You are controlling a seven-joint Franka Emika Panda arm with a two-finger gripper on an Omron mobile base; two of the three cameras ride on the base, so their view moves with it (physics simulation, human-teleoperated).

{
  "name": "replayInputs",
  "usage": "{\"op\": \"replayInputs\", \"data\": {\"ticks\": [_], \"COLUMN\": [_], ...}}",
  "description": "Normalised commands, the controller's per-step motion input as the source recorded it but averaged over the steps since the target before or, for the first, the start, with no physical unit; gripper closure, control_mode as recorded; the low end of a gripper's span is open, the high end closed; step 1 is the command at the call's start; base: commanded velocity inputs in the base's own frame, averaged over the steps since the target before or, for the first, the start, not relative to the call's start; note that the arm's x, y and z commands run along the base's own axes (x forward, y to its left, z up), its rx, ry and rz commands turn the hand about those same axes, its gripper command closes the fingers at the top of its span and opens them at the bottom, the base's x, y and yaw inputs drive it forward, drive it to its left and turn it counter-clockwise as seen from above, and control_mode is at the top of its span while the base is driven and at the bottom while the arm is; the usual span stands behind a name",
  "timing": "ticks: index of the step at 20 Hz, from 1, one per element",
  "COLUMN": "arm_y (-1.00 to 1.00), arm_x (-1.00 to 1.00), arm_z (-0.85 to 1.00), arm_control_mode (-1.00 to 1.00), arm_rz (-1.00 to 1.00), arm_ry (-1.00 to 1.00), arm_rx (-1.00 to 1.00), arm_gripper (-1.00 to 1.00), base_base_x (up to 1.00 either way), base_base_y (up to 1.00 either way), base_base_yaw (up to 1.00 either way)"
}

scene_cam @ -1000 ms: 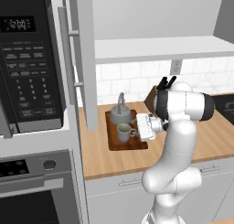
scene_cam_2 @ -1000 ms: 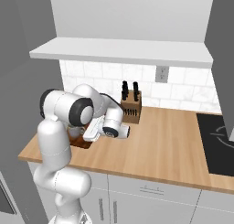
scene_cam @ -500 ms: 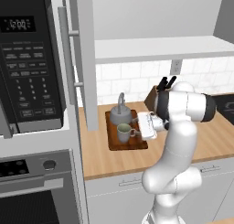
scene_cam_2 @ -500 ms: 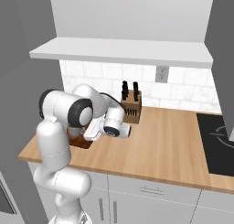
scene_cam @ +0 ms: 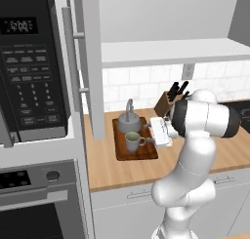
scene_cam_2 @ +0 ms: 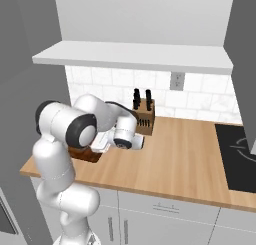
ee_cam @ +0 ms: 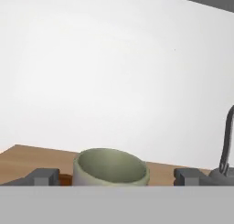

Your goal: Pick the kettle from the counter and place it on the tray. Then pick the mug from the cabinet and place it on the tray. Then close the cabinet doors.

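Standing on the dark brown rectangular wooden tray, the small greyish-green ceramic mug sits toward its front, loop handle turned to the fingers; the squat grey metal kettle with its thin arched handle stands just behind the mug, at the tray's back; the tray lies on the light tan wood-grain desk near its left end; the fingers are spread wide beside the mug, holding nothing; the hand view shows the mug between the two fingertips; a tall light grey cabinet door stands open at the desk's left edge.
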Motion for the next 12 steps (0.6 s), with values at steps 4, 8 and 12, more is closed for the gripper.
{"op": "replayInputs", "data": {"ticks": [4,8,12], "arm_y": [0.0,0.0,0.0], "arm_x": [-0.33,-0.39,-0.36], "arm_z": [0.37,0.43,0.49], "arm_control_mode": [-1.0,-1.0,-1.0], "arm_rz": [-0.06,-0.1,-0.14], "arm_ry": [0.0,0.0,0.01], "arm_rx": [0.0,-0.02,-0.04], "arm_gripper": [-1.0,-1.0,-1.0], "base_base_x": [0.0,0.0,0.0], "base_base_y": [0.0,0.0,0.0], "base_base_yaw": [0.0,0.0,0.0]}}
